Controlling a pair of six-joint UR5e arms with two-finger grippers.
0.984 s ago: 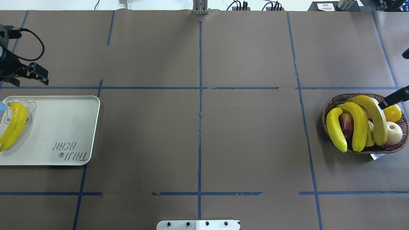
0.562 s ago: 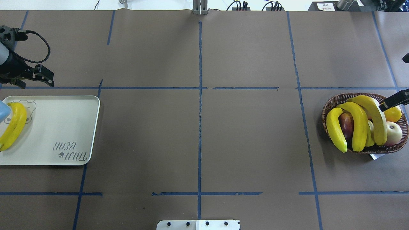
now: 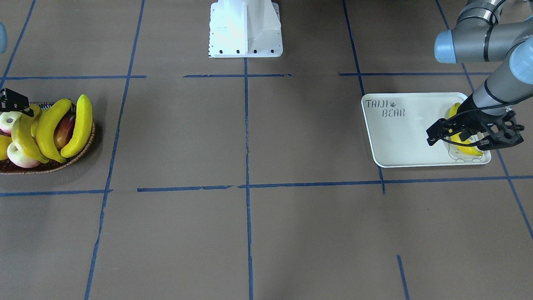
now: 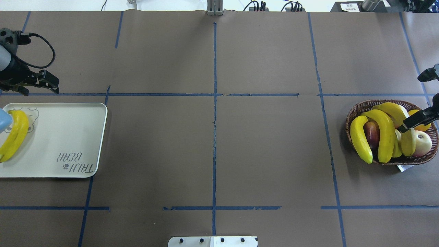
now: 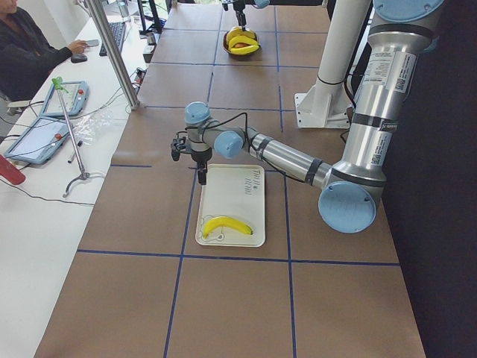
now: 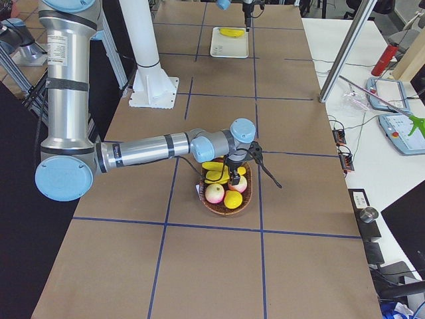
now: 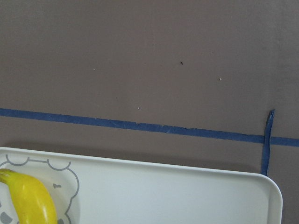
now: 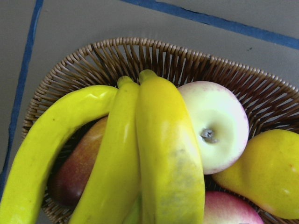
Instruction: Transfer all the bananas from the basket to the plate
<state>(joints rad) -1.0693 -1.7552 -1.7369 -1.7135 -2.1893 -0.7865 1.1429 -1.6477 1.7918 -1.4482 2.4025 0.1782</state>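
Note:
Three yellow bananas (image 4: 384,133) lie across the brown wicker basket (image 4: 353,113) at the right; the right wrist view shows them close up (image 8: 163,154). My right gripper (image 4: 413,103) hovers open over the basket's right half. One finger (image 4: 416,120) is above the rightmost banana (image 4: 407,140) and nothing is held. A single banana (image 4: 15,135) rests on the cream plate (image 4: 68,137) at the far left. My left gripper (image 4: 39,91) stands open and empty just beyond the plate's far edge; in the front view it (image 3: 466,139) overlaps that banana (image 3: 456,111).
Pink-white apples (image 4: 422,142), a dark red fruit (image 4: 372,133) and a yellow-orange fruit (image 4: 423,126) share the basket. The robot base plate (image 4: 212,241) sits at the near edge. A person sits at a side bench with tablets (image 5: 41,138) on the left.
The right gripper's finger has slid down and inward over the rightmost banana, and more of its wrist camera mount has come into view. The left gripper shifted slightly right and then stayed put.

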